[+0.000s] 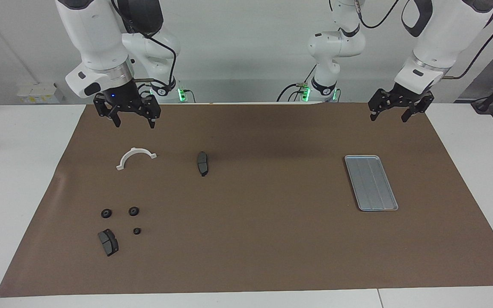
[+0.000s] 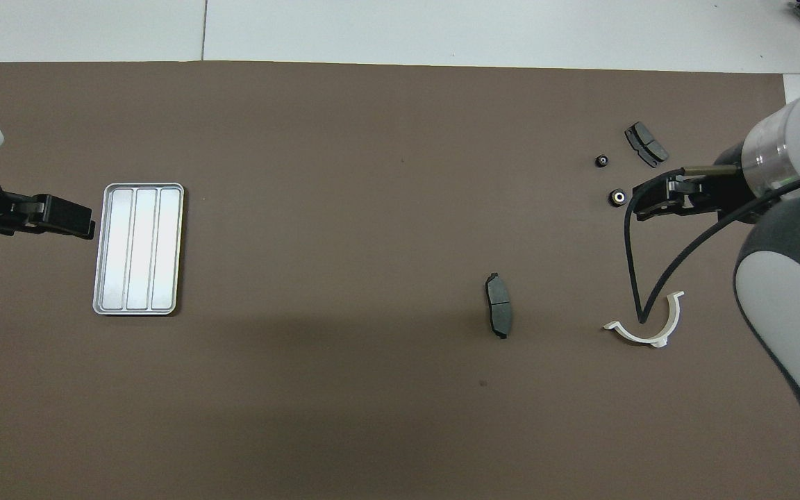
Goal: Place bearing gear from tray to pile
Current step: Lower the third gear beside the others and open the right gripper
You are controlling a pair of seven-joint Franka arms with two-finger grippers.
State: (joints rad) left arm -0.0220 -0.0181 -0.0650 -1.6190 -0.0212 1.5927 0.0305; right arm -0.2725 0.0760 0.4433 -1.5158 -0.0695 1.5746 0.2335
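The silver tray [image 1: 370,182] lies on the brown mat at the left arm's end and has nothing in it; it also shows in the overhead view [image 2: 138,248]. The pile lies at the right arm's end: three small black gears [image 1: 133,211] beside a dark grey brake pad [image 1: 108,242]. In the overhead view two gears [image 2: 619,198] and the pad [image 2: 646,144] show; the right gripper covers the third. My right gripper [image 1: 134,122] hangs open and empty over the mat by the white arch. My left gripper [image 1: 390,115] hangs open and empty over the mat's edge by the tray.
A white plastic arch [image 1: 135,157] lies under the right gripper, nearer to the robots than the pile. A second dark brake pad [image 1: 202,163] lies alone near the mat's middle. The brown mat [image 1: 272,239] covers most of the white table.
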